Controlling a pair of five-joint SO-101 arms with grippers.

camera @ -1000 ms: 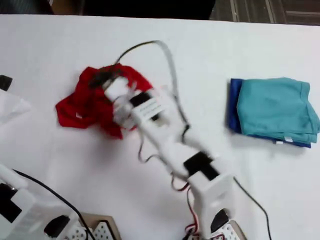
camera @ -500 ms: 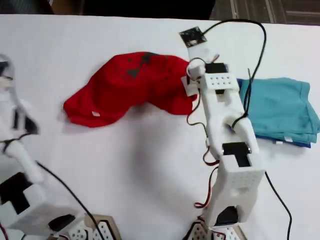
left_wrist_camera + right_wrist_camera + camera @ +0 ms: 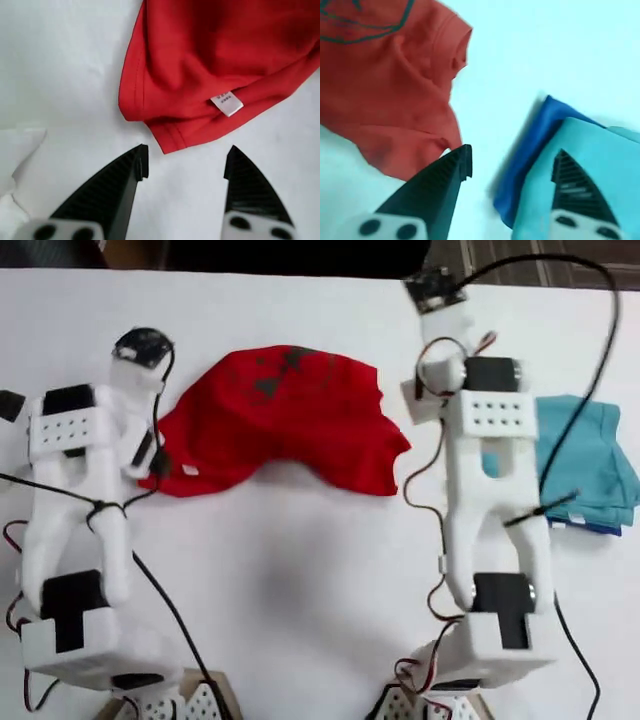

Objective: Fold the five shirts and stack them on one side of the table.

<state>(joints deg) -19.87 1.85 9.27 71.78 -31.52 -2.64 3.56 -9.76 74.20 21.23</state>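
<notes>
Your left pincer (image 3: 187,159) hangs wide open and empty beside the hemmed corner of the red shirt (image 3: 285,415), which lies crumpled on the desk (image 3: 300,570). Your right pincer (image 3: 514,159), equally open and empty, sits between it and the teal shirt (image 3: 590,455), folded atop a blue shirt (image 3: 535,145).

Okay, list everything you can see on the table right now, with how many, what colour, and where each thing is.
Red shirt: one, red, spread out loosely across the middle of the table, between the two arms.
Teal shirt: one, teal, folded, on top of the blue shirt on the right arm's side.
Blue shirt: one, blue, folded, under the teal shirt.
Table: one, white.
Left gripper: one, black, open, by the red shirt's tagged corner.
Right gripper: one, black, open, over the gap between the red shirt and the folded stack.
</notes>
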